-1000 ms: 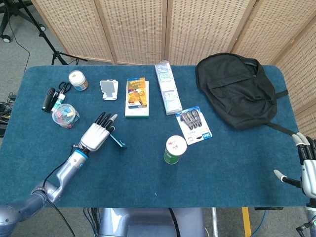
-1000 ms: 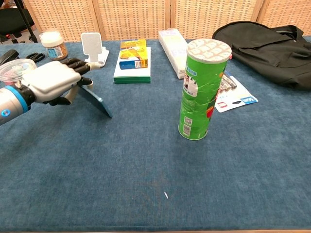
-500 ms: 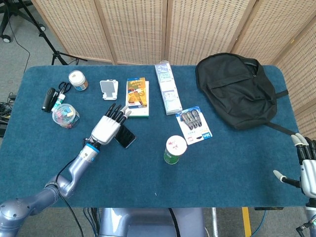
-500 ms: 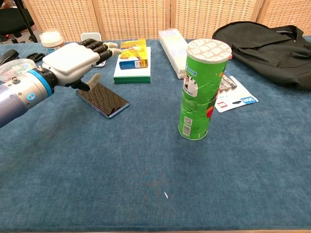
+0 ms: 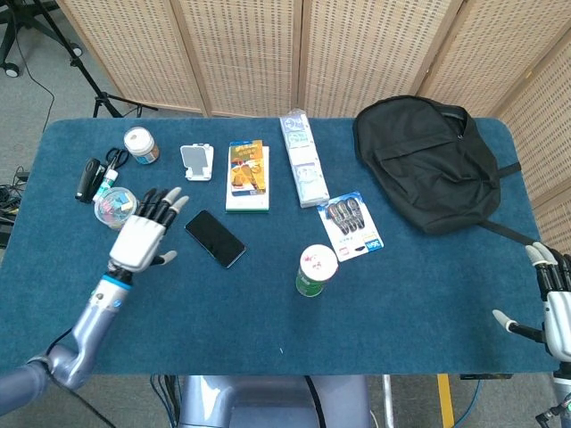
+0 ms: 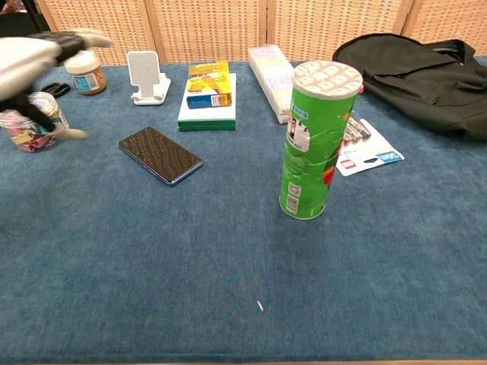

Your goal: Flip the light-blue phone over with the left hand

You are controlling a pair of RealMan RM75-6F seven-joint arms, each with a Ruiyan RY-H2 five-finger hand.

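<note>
The light-blue phone [image 5: 215, 238] lies flat on the blue table, dark side up, with its pale blue edge showing; the chest view has the phone [image 6: 160, 154] left of centre. My left hand [image 5: 143, 234] hovers well left of it, fingers spread, holding nothing. In the chest view the left hand [image 6: 34, 57] is a blurred shape at the far left edge. My right hand [image 5: 553, 299] hovers at the table's right edge, fingers apart, empty.
A green can [image 5: 315, 270] stands right of the phone. A white phone stand [image 5: 196, 161], a book [image 5: 247, 175], a long white box [image 5: 302, 159] and a card of pens [image 5: 351, 223] lie behind. A clip jar [image 5: 117, 209] sits by the left hand. A black backpack [image 5: 428, 160] fills the back right.
The phone went from tilted on edge under my left hand to lying flat. The left hand has let go and pulled back to the left. The right hand stayed put.
</note>
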